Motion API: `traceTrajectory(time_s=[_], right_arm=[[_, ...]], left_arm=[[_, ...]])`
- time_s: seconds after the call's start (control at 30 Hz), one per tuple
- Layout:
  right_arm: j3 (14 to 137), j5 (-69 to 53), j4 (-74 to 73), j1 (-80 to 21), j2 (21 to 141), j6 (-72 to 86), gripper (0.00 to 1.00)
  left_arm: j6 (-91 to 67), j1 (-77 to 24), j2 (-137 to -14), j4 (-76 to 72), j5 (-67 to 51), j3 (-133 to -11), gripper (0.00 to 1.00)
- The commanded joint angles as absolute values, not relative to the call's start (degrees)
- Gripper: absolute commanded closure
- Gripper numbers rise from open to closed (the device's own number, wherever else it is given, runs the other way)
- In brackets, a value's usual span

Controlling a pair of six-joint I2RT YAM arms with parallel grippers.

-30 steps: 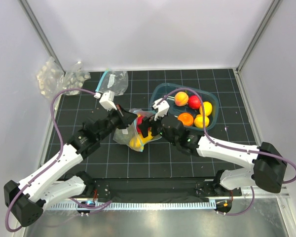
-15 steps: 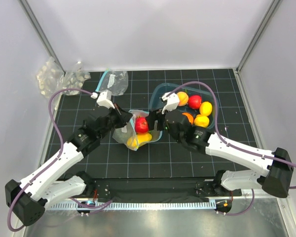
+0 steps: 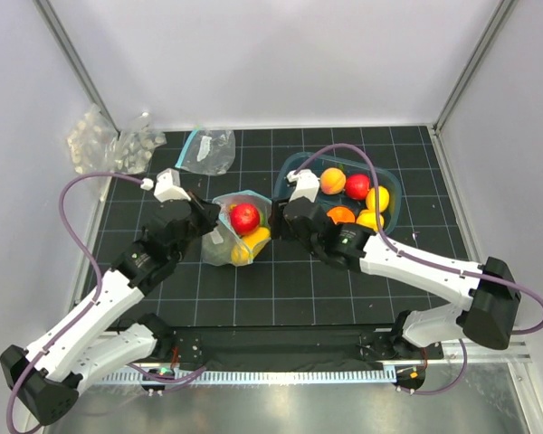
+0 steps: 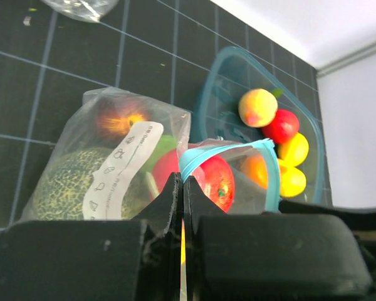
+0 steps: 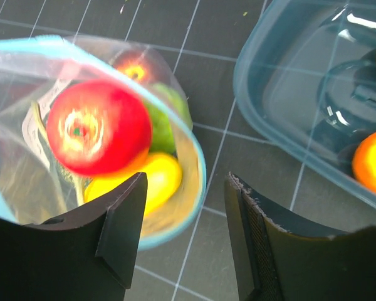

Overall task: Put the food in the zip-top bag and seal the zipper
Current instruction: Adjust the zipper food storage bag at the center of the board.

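The left claw (image 4: 182, 185) has its two matte black fingers pressed together, clamped on the rim of the zip-top bag (image 3: 224, 242). Its own camera shows only a thin sliver of plastic between them. The right claw (image 5: 187, 180) stands wide apart and holds nothing. It hangs just above the bag's mouth, beside the rim of the tub (image 3: 291, 166).

The bag is clear, soft and crinkled, and stands propped open at the centre of the top view. The zipper (image 4: 229, 149), a thin teal strip, curves around the mouth as an open loop. Inside, a glossy red apple (image 3: 245, 218) sits uppermost, over a smooth yellow lemon (image 3: 256, 238).

The left wrist view adds what the overhead one hides. A dull-green netted melon (image 4: 62, 185) lies at the lower left of the bag, with a dark red-and-yellow fruit (image 4: 116, 119) behind it. A white printed label (image 4: 122, 172) runs down the bag's wall. The right wrist view shows a green ball (image 5: 166, 122) tucked under the apple.

The tub is translucent teal plastic with rounded corners. It holds a peach-toned ball (image 3: 333, 181), a red one (image 3: 357, 186), two yellow ones (image 3: 377, 199) and an orange one (image 3: 341, 215). All of this rests on the black gridded table (image 3: 299, 280). Only the top view takes in all of a second clear bag (image 3: 208, 149) lying flat, and packs of white lumps (image 3: 104, 143) at the upper left.
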State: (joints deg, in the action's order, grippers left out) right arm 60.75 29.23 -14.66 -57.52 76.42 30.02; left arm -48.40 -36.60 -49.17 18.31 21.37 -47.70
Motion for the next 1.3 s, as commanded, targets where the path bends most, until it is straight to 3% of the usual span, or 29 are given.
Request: traceTrajectory(time_s=[0.0, 0.3, 0.47, 0.57, 0.6, 0.8, 0.93, 1.03, 1.27], right_arm=[[63.4, 26.5, -14.4, -57.8, 76.5, 32.3, 0.42], [65.5, 28.7, -15.8, -58.5, 80.5, 31.6, 0.45], [65.8, 30.7, -16.5, -58.6, 80.6, 31.1, 0.66], [65.7, 31.1, -16.0, -58.6, 79.5, 30.7, 0.94], [65.4, 31.8, -15.8, -58.5, 79.0, 30.3, 0.99], [59.7, 37.3, -10.7, -58.6, 68.7, 25.3, 0.99], [55.1, 35.5, -4.9, -58.5, 61.8, 22.2, 0.99], [55.7, 31.6, -5.4, -58.6, 62.4, 22.0, 0.99], [59.7, 23.2, -7.0, -58.7, 69.0, 20.5, 0.99]], left_arm=[[-49.9, -36.0, -48.0, 20.9, 27.9, -49.6, 0.99], [-50.6, -36.1, -45.5, 20.7, 29.7, -48.7, 0.99], [-50.3, -36.0, -46.1, 20.4, 28.8, -48.9, 1.00], [-50.0, -36.1, -46.2, 19.4, 27.8, -48.7, 1.00], [-50.0, -36.1, -46.3, 19.0, 26.6, -48.5, 1.00], [-48.6, -36.2, -48.3, 13.4, 17.3, -48.3, 1.00], [-48.0, -36.2, -50.0, 3.7, 0.2, -47.2, 1.00], [-47.5, -36.2, -52.0, 2.1, -5.9, -48.0, 1.00], [-47.7, -36.2, -52.9, 0.4, -7.8, -47.5, 0.99]])
